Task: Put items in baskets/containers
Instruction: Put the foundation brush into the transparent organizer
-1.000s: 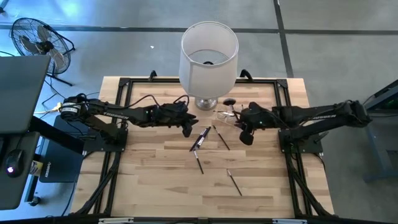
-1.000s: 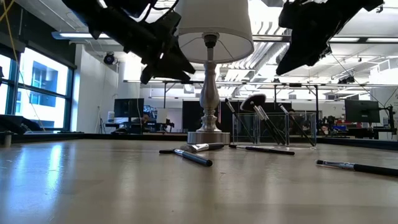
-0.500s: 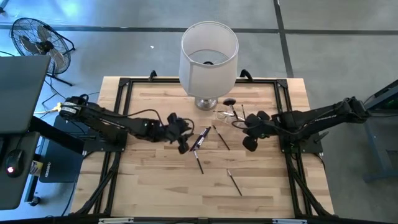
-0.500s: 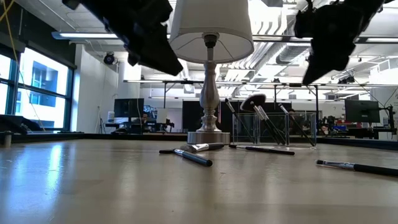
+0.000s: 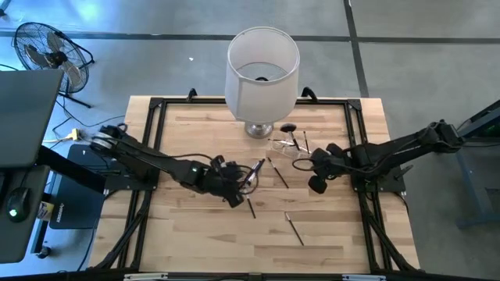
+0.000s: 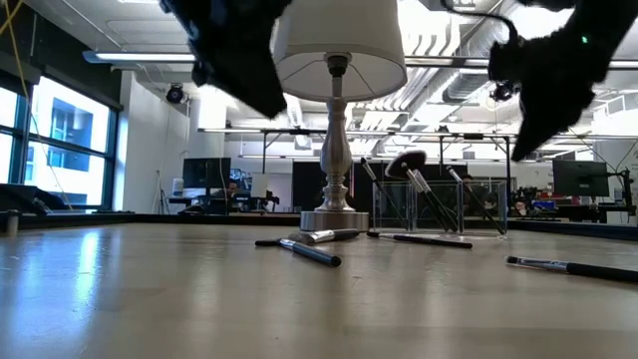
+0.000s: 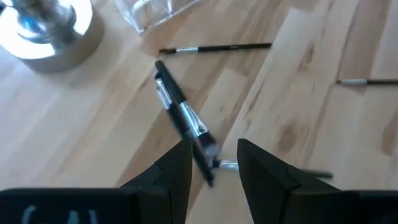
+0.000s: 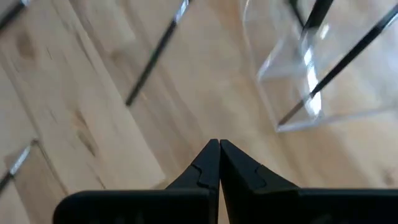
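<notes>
Several thin brushes lie flat on the wooden table: a cluster (image 5: 251, 173), one beside it (image 5: 278, 172), and two nearer ones (image 5: 251, 205) (image 5: 294, 228). The clear holder (image 5: 287, 144) (image 6: 439, 204) stands beside the lamp base. Brushes lean inside it, among them the fluffy black-headed one (image 6: 407, 163). My left gripper (image 5: 234, 192) (image 7: 214, 149) hovers open above the cluster. A black brush with a silver ferrule (image 7: 183, 118) runs between its fingers, untouched. My right gripper (image 5: 316, 183) (image 8: 217, 148) is shut and hangs in the air, on the near side of the holder (image 8: 311, 74).
A lamp with a large white shade (image 5: 262, 69) and a silver base (image 6: 334, 217) stands at the far middle of the table, just left of the holder. A black frame (image 5: 156, 109) borders the tabletop. Bare wood lies toward the near edge (image 5: 203, 234).
My left gripper has moved toward the near edge and a little to the right, ending over the brush cluster. My right gripper has drifted away from the holder toward the near edge and slightly right. No brush has moved.
</notes>
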`<act>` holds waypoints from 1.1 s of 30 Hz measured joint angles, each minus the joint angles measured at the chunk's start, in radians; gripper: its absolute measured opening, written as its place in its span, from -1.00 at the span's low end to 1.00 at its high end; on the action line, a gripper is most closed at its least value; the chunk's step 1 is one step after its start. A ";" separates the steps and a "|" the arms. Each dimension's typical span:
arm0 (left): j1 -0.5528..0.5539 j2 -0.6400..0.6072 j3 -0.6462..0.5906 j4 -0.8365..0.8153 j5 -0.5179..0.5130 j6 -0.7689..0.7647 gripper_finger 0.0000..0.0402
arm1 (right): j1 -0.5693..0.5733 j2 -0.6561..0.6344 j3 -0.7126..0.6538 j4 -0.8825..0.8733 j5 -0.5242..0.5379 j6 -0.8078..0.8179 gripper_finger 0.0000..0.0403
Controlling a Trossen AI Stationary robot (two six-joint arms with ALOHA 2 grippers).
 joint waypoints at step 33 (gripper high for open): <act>0.186 0.417 0.283 -0.205 0.329 -0.443 -0.37 | 0.000 -0.010 -0.177 0.194 -0.235 -0.148 -0.98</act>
